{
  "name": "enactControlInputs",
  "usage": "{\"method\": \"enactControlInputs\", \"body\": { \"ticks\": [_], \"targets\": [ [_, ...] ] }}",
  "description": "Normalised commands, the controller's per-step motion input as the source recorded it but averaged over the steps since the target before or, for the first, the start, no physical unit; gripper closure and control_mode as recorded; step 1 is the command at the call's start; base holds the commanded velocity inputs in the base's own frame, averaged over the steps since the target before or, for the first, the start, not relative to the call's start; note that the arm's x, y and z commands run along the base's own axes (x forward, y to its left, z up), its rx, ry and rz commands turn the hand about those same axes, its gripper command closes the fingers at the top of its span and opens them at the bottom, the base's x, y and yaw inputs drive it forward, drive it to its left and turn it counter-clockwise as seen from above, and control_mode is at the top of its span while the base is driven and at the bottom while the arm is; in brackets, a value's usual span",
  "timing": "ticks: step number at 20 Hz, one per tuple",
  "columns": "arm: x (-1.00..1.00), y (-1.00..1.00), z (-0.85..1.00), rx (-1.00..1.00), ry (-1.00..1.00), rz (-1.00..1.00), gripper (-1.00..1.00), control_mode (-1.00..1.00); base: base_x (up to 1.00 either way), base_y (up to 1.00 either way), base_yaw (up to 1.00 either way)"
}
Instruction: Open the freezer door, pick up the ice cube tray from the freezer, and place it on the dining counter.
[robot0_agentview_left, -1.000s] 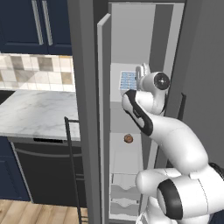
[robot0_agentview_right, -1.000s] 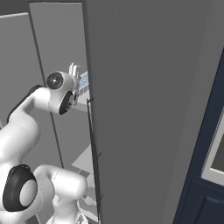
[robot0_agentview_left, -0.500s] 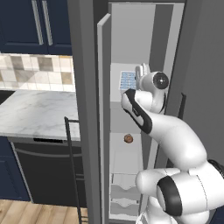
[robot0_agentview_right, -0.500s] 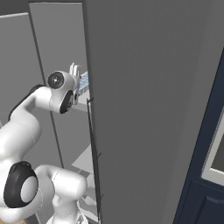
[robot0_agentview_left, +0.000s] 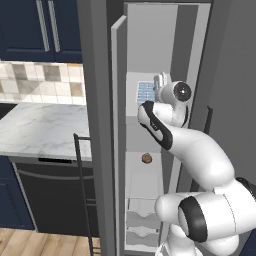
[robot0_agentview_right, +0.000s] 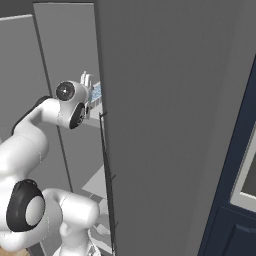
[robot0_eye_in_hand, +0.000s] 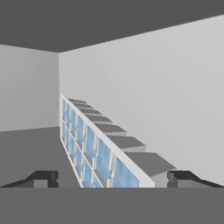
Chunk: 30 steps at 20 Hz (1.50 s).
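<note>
The left base view looks from behind the arm's left, forward into the open freezer, taking in the freezer door edge-on and a marble worktop at left. The right base view looks from behind the arm's right, close along a grey panel that hides most of the interior. Both share the ice cube tray. The hand view sits very near the tray (seen rolled), facing along the shelf.

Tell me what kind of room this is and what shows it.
A simulated home kitchen, it seems: an open freezer with shelves, holding an ice cube tray, beside a marble worktop over navy cabinets with a tiled backsplash.
</note>
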Motion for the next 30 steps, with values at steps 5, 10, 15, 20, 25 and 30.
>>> {"method": "enactControlInputs", "body": {
  "ticks": [5,10,15,20,25,30],
  "targets": [
    [0.00,0.00,0.00,0.00,0.00,0.00,-1.00,-1.00,0.00,0.00,0.00],
    [0.00,0.00,0.00,0.00,0.00,0.00,-1.00,-1.00,0.00,0.00,0.00],
    [0.00,0.00,0.00,0.00,0.00,0.00,-1.00,-1.00,0.00,0.00,0.00],
    [0.00,0.00,0.00,0.00,0.00,0.00,1.00,-1.00,0.00,0.00,0.00],
    [0.00,0.00,0.00,0.00,0.00,0.00,1.00,-1.00,0.00,0.00,0.00],
    [0.00,0.00,0.00,0.00,0.00,0.00,1.00,-1.00,0.00,0.00,0.00]
  ]
}}
